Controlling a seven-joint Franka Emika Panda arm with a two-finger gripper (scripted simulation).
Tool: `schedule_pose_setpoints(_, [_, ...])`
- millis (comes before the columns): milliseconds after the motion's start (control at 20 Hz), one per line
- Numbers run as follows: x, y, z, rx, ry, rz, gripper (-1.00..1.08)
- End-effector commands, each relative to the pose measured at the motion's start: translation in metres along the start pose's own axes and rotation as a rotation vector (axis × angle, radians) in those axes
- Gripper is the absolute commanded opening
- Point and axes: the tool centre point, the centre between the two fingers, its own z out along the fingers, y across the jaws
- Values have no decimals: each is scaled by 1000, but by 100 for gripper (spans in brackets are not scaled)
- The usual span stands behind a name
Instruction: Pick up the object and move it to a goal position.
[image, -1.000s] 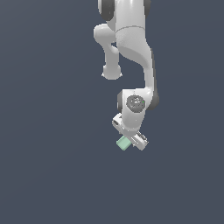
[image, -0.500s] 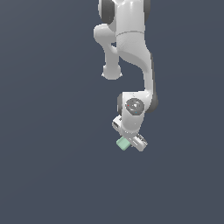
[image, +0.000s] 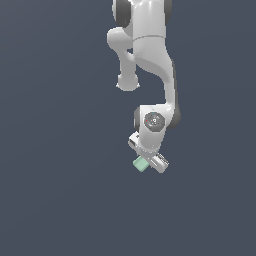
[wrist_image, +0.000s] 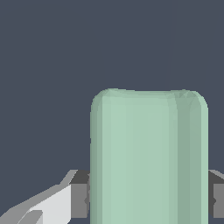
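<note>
In the exterior view, my Panda arm (image: 150, 60) drops from the top centre of the frame and bends toward the lower middle. The gripper (image: 148, 162) sits just below centre, and a corner of the pale mint-green block (image: 139, 164) pokes out at its lower left side. The plain dark floor (image: 55, 200) fills everything else. I see no goal marker anywhere here, so I cannot say where the block must end up.

In the wrist view, the block (wrist_image: 148, 157) fills the lower centre and right of the frame, standing between the 2 grey finger pads (wrist_image: 79, 199). Both pads press against its flanks, so I read the claw as pinching the block.

I judge the pick as done and the carry as the step in hand. The next move calls for keeping the squeeze steady while I steer toward the goal, once I know it.

Hard to make out: whether the block has cleared the floor, since nothing shows a shadow or gap. The block's lower part is cut off at the wrist view's edge, and the gripper hides most of it in the exterior view.
</note>
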Motion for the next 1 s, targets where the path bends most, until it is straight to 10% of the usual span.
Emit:
schedule_pose_setpoints(0, [0, -2, -3, 1, 0, 0, -100])
schedule_pose_setpoints(950, [15, -66, -117, 0, 1, 0, -100])
